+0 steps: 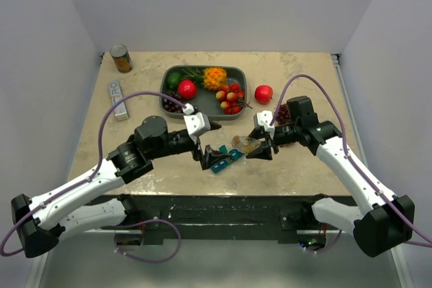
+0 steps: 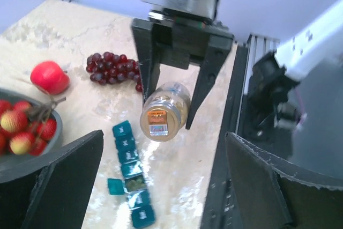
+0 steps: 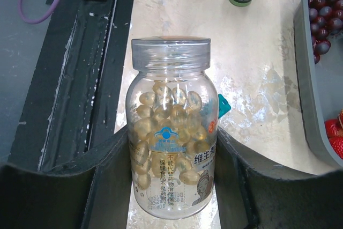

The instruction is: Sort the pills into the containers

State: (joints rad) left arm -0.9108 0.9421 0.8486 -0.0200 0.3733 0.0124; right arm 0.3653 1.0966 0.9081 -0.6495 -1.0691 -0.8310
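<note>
1. A beige, marble-veined tabletop (image 1: 297, 69) fills the middle of a small booth.
2. Plain white walls close it in on three sides: a back wall (image 1: 223, 5) behind the far edge, a left wall (image 1: 40, 45) along the left edge and a right wall (image 1: 398, 32) along the right edge.
3. A silvery metal rail (image 1: 341, 79) runs along the right edge from the far right corner.
4. A black mounting plate (image 1: 223, 207) spans the near edge.
5. The light is soft and even, and shadows on the stone are faint.
</note>
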